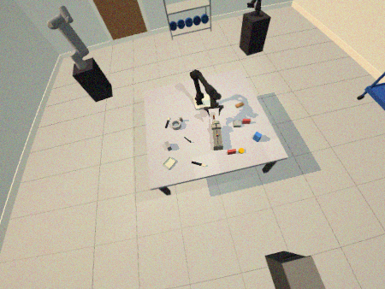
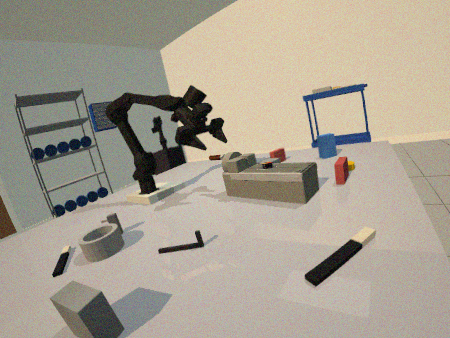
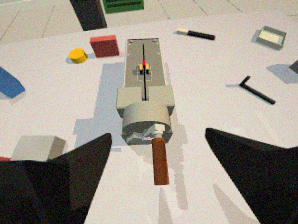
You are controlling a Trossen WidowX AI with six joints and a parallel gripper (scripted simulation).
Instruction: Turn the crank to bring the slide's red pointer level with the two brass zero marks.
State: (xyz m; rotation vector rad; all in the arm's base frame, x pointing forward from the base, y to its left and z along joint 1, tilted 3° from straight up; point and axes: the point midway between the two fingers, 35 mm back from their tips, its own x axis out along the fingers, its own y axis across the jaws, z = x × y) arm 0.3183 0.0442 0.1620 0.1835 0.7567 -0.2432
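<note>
The grey machine (image 1: 217, 142) (image 2: 270, 189) (image 3: 132, 75) stands on the table, its long slotted top running away from the crank end in the wrist view. The slide's small red pointer (image 3: 144, 63) is on the slot line. It appears slightly beyond the two brass marks (image 3: 140, 69), on the side away from the crank; the exact offset is too small to tell. The brown crank handle (image 3: 160, 162) points toward the bottom of the wrist view. My gripper (image 1: 214, 112) (image 2: 215, 144) (image 3: 158, 134) is open and empty, raised above the crank end, its fingers apart on either side of the handle in the wrist view and not touching it.
A grey block (image 3: 37, 148) and a red block (image 1: 246, 121) lie beside the crank end. Another red block (image 2: 341, 170) (image 3: 105, 46), a yellow disc (image 3: 78, 55) and a blue block (image 1: 257, 137) are nearby. A grey ring (image 2: 101, 242) and black L-shaped tool (image 2: 181, 247) lie on the other side.
</note>
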